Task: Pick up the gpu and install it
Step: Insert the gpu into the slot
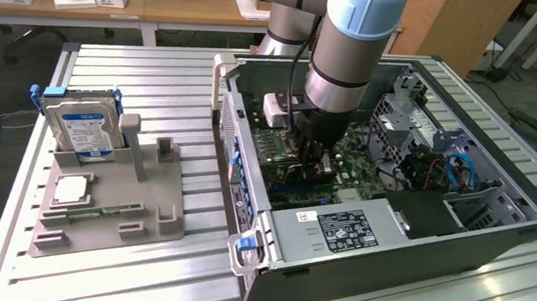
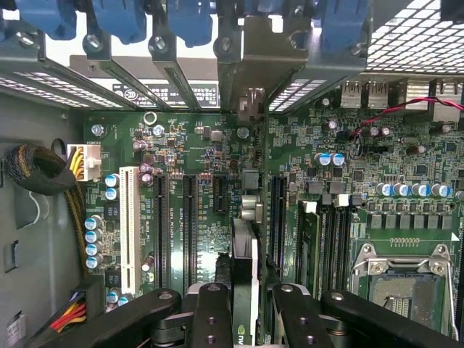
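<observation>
Beside white slot (cables near): gpu, gripper-held.

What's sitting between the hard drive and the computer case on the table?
In the exterior view, the grey holder's upright posts stand between the hard drive and the computer case, then a bare strip of slatted table.

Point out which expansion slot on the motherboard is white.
The white slot, outermost of the row, nearest the yellow-wired connector; the other slots are black.
</observation>
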Controlling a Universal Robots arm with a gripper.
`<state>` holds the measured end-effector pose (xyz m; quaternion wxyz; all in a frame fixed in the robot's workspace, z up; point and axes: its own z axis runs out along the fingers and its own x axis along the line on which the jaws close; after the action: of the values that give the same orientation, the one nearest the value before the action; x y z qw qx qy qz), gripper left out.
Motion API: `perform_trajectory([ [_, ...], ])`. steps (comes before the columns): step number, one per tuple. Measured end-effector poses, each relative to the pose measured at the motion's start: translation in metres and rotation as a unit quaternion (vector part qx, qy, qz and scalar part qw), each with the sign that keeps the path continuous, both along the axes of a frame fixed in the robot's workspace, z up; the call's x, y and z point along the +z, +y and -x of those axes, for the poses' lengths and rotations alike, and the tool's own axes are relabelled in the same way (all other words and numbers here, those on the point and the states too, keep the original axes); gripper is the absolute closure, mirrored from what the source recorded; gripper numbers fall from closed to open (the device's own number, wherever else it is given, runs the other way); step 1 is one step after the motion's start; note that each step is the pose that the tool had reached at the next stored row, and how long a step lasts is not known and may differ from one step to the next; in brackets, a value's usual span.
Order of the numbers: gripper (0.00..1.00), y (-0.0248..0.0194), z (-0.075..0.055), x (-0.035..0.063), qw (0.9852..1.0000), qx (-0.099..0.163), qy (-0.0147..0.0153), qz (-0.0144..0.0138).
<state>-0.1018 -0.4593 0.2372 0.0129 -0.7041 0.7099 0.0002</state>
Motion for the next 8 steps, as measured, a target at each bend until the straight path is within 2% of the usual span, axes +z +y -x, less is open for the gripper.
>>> perform_trajectory([
  [8,0.73,0.0000,-0.0002,0.0000,1.0000,0.000,-0.0008,0.0001],
])
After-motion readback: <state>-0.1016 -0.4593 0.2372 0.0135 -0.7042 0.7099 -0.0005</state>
